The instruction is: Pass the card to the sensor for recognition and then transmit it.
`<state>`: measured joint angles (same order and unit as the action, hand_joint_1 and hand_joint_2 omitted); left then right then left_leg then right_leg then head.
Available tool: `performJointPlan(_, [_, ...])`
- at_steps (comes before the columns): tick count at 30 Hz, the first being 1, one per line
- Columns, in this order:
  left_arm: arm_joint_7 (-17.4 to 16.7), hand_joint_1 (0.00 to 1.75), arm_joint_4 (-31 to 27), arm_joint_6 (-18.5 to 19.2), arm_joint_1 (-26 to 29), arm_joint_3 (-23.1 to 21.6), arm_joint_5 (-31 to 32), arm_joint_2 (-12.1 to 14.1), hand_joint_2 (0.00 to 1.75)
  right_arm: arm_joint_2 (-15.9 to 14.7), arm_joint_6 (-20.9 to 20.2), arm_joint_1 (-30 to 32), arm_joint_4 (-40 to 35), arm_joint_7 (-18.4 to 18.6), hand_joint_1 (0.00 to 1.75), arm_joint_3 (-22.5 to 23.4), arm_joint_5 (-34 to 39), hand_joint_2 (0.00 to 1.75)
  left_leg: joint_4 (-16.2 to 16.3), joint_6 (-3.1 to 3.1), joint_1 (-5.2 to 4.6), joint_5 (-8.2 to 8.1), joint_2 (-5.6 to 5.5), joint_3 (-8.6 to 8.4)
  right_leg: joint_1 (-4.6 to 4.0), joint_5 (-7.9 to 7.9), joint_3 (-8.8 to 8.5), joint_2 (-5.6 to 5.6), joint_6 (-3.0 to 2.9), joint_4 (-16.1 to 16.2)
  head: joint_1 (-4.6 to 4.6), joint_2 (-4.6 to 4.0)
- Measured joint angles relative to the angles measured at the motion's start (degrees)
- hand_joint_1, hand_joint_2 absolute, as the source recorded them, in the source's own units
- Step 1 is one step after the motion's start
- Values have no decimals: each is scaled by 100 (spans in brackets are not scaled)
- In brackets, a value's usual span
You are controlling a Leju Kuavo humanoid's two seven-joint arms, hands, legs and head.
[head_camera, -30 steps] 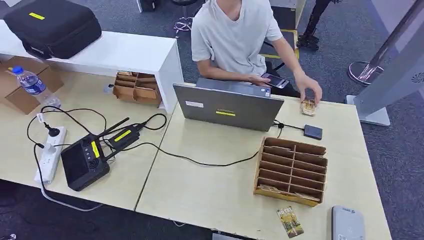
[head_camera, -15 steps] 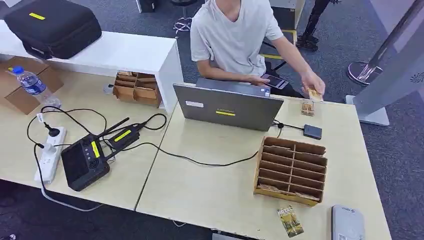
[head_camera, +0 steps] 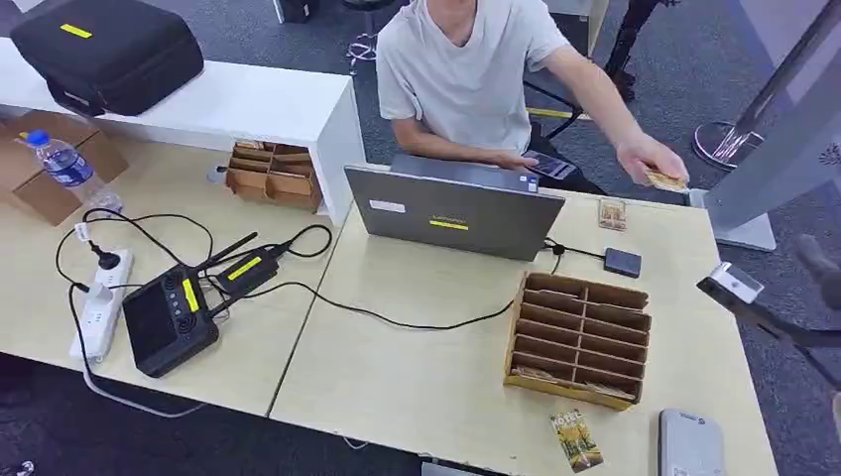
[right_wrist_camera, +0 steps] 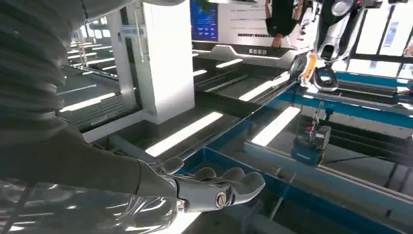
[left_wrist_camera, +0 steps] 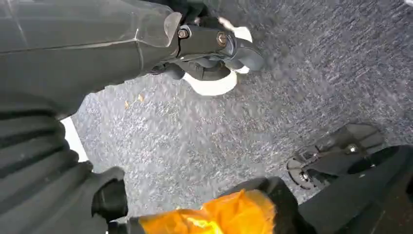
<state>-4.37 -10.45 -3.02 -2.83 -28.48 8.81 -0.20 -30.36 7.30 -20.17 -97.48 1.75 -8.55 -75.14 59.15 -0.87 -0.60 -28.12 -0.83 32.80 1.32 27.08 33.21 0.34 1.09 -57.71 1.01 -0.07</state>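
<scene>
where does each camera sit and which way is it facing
Head view: high on the body, looking down at the pale wooden table, the grey laptop and a seated person holding a small card; the right hand enters blurred at the right edge.
Left wrist view: behind the left hand, facing the grey carpet.
Right wrist view: behind the right hand, open, facing bright lit panels.
Shared: the right hand, in head and right wrist views.

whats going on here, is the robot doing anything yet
Not much from the robot. A person seated behind the laptop holds a card out past the far right edge of the table. The right hand is raised with nothing in it, fingers extended. The left hand hangs over the carpet, also holding nothing. Another card lies at the near edge beside the grey sensor pad.
</scene>
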Motion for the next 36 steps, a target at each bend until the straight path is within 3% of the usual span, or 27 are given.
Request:
performJointPlan(9, [120, 0, 0, -87, -53, -76, 50, -4, 175, 131, -44, -336, 275, 44, 0, -485, -61, 175, 0, 0, 0, 0, -8, 6, 0, 1, 3, -10, 0, 0, 0, 0])
performJointPlan(15, [715, 0, 0, -218, -55, -129, 135, -7, 175, 297, -79, -583, 505, 61, 0, -833, -164, 175, 0, 0, 0, 1, -9, 5, 0, 0, 3, -11, 0, 0, 0, 0])
performJointPlan(27, [791, 0, 0, -245, -71, -173, 142, -7, 175, 391, -79, -679, 673, 66, 0, -1071, -173, 175, 0, 0, 0, 0, -10, 6, 0, 1, 3, -12, 0, 1, 0, 0])
performJointPlan(30, [1135, 0, 0, -396, -51, -197, 194, -7, 175, 398, -79, -681, 684, 66, 0, -1086, -175, 175, 0, 0, 0, 0, -10, 6, 0, 1, 3, -12, 0, 1, 0, 0])
performJointPlan(36, [1283, 0, 0, 218, -72, -205, -37, 9, 175, 592, -76, -796, 800, 52, 0, -1250, -219, 175, 0, 0, 1, 1, -8, 4, 0, 1, 3, -10, 0, -1, 2, 0])
